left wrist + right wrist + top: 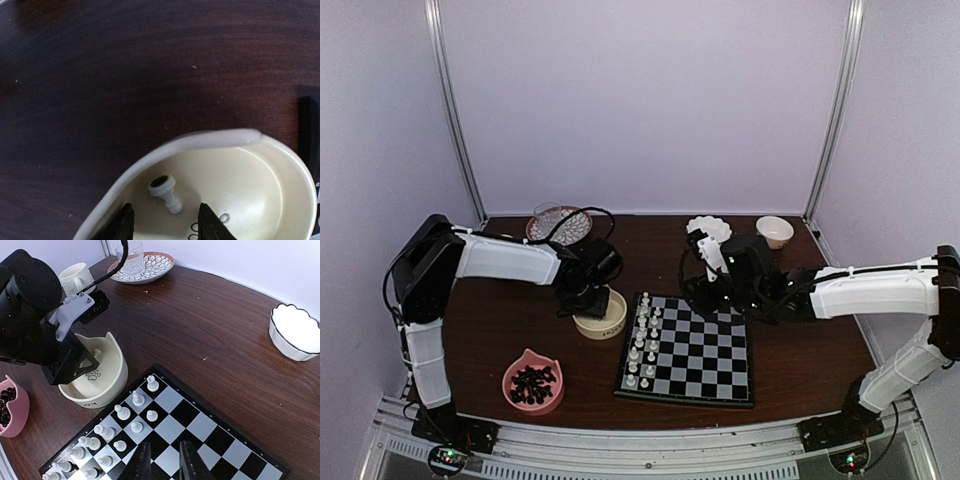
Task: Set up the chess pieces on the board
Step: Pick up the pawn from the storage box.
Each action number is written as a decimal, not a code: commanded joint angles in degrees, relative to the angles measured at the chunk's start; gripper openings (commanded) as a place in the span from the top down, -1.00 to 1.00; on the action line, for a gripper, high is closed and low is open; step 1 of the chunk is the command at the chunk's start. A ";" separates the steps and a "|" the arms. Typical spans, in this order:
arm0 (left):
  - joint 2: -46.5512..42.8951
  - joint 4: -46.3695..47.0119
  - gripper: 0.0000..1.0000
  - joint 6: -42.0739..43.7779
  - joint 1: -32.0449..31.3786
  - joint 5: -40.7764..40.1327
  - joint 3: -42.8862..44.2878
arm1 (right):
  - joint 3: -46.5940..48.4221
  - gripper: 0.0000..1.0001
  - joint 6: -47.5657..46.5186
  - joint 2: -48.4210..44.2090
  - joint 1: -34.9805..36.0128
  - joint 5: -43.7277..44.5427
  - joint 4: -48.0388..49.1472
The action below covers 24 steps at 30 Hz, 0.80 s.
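White chess pieces (122, 412) stand upright in two files along the left side of the board (705, 355), which lies flat on the dark wooden table (810, 365) between the arms. One more white piece (166, 191) lies on its side in the cream bowl (200, 140), just beside the board's far left corner. Left gripper (166, 219) reaches into that bowl, fingers parted either side of the fallen piece, not touching it. Right gripper (162, 455) hovers over the board, jaws narrowly parted, nothing between them. Pink bowl (532, 382) of dark bits sits near the left arm's base.
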 commanded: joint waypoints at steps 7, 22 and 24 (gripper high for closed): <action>5.04 1.42 0.21 0.64 0.14 -2.17 4.28 | 1.37 0.54 -0.03 0.26 0.08 -0.60 0.29; 5.27 1.28 0.76 3.21 0.10 -3.02 4.69 | 1.02 0.55 0.13 -0.45 0.08 -0.88 0.33; 4.86 1.05 0.77 3.59 0.10 -2.71 4.76 | 1.01 0.55 0.08 -0.50 0.08 -0.85 0.33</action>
